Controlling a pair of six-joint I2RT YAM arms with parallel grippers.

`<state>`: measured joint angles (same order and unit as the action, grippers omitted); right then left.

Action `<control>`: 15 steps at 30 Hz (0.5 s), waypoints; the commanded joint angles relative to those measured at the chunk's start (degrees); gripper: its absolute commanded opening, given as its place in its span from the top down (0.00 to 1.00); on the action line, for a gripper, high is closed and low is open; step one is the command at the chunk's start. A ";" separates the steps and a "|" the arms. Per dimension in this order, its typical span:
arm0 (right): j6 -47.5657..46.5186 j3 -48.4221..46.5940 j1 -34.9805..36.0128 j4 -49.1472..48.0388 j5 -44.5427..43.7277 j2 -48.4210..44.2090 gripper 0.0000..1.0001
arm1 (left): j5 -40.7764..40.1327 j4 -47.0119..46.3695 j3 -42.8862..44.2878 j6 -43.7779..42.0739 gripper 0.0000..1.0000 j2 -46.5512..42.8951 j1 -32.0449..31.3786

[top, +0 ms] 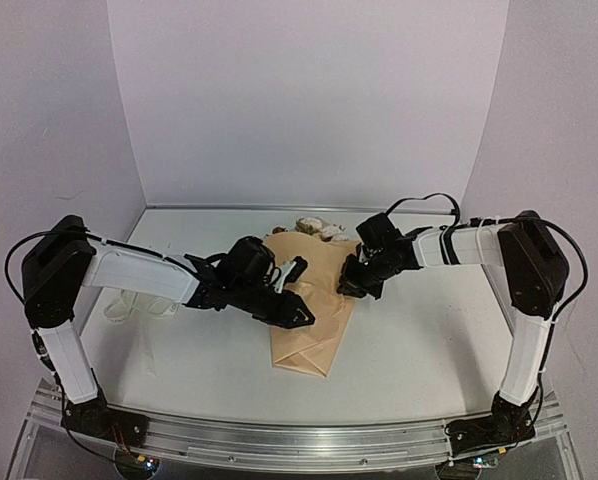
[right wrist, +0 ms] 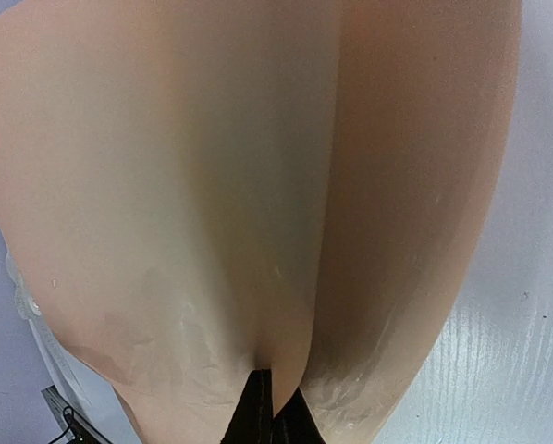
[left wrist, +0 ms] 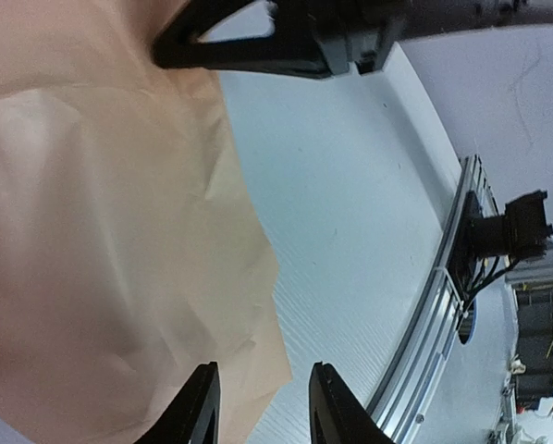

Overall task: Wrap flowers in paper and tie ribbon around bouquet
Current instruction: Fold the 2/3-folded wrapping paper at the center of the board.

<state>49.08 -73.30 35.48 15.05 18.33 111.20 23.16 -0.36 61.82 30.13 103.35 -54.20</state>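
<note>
Wrapped bundle: large sheet of light tan-orange kraft paper (top: 314,335), folded over into a loose cone at mid white bench (top: 429,330), between the two arms.
Long axis: near to far, narrow folded end toward the arm bases, wide end away.
Flowers: cream and pink rose heads (top: 317,229) showing at the far, wide end; stems hidden inside.
Right end effector (right wrist: 272,412): clenched on a raised fold at the paper's right side, sheet tenting up either side of the pinch.
Left end effector (left wrist: 263,412): released, fingers apart with nothing between, over the paper's left near edge.
Ribbon: narrow cream-white fabric ribbon (top: 129,305), limp and bunched, left of the paper beneath the left arm, apart from the bundle; left arm nearer.
Materials: matte paper, softly creased; finely ribbed bench top.
</note>
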 commanded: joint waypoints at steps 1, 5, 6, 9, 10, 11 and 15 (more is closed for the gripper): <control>-1.31 -1.33 -0.23 1.56 0.70 0.43 1.00 | 4.08 -2.21 -3.25 -0.11 0.73 0.77 2.71; -0.50 0.02 -0.19 1.60 1.01 0.43 1.00 | 6.22 -2.34 -4.51 0.17 0.83 3.04 2.96; -0.25 0.35 -0.21 1.67 1.12 0.37 1.00 | 6.58 -2.79 -5.24 0.51 0.85 3.12 2.96; 0.11 1.39 -0.10 1.77 1.23 0.03 1.00 | 7.94 -4.39 -7.52 1.69 0.88 3.17 2.86; 0.18 1.68 -0.05 1.85 1.27 0.00 1.00 | 8.35 -4.76 -8.15 1.95 0.89 3.19 2.82; 0.22 1.97 -0.04 1.88 1.36 -0.01 1.00 | 8.68 -4.98 -8.67 2.15 0.90 3.24 2.74; -0.81 1.98 -0.06 2.47 1.19 0.67 1.00 | 9.16 -4.97 -8.89 2.81 0.92 4.53 1.31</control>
<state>49.15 -71.54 35.40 16.44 19.61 111.33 30.18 -2.22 52.97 31.89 106.39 -51.63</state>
